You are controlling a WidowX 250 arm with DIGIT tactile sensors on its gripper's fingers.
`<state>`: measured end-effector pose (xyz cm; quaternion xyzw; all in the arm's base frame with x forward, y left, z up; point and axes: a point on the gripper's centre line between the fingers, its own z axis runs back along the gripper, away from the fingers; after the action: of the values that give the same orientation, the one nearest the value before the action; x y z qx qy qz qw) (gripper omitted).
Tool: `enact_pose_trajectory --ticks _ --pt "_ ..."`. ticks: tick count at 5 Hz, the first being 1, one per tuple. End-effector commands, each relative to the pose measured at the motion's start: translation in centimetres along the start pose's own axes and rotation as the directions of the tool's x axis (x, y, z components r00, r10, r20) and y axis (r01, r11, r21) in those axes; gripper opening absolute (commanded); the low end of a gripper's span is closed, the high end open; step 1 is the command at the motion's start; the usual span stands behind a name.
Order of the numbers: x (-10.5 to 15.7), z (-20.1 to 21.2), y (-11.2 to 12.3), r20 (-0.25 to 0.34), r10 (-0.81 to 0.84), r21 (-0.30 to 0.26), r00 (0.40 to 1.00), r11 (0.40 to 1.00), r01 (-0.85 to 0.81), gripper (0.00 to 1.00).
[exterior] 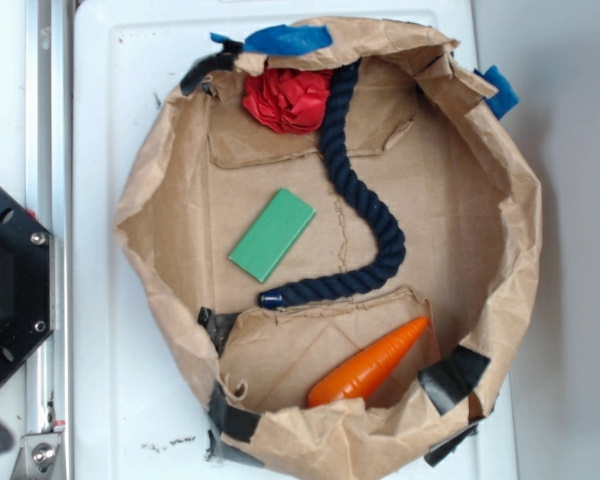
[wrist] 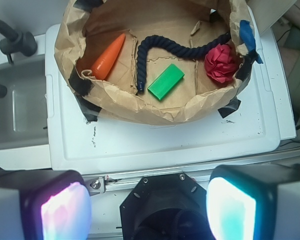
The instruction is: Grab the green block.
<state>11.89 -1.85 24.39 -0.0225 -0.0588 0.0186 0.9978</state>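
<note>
Bright, even light is washing both views; the white table (exterior: 130,380) is glaring; the pads (wrist: 65,212) are blurring, glowing.

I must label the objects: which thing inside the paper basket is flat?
The green block: a thin flat slab; the carrot, rope and red crumpled ball are rounded.

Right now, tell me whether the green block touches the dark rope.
Apart. The exterior view shows bare paper between the green block and the rope.
</note>
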Motion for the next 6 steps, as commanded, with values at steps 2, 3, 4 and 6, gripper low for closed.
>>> enact_pose_trajectory --ticks 2,3,4,6 --pt "2.9 -0.7 0.9 0.014 0.071 0.011 0.997 0.997 -0.071 1.00" --pt "4.7 -2.1 1.7 0.045 0.125 0.028 0.991 0.992 -0.126 1.00" --pt "6.5 -2.5 2.6 0.073 0.181 0.022 0.981 0.983 -0.183 1.00" --pt "9.5 -4.9 4.3 0.120 0.366 -0.047 0.923 0.931 -0.363 1.00"
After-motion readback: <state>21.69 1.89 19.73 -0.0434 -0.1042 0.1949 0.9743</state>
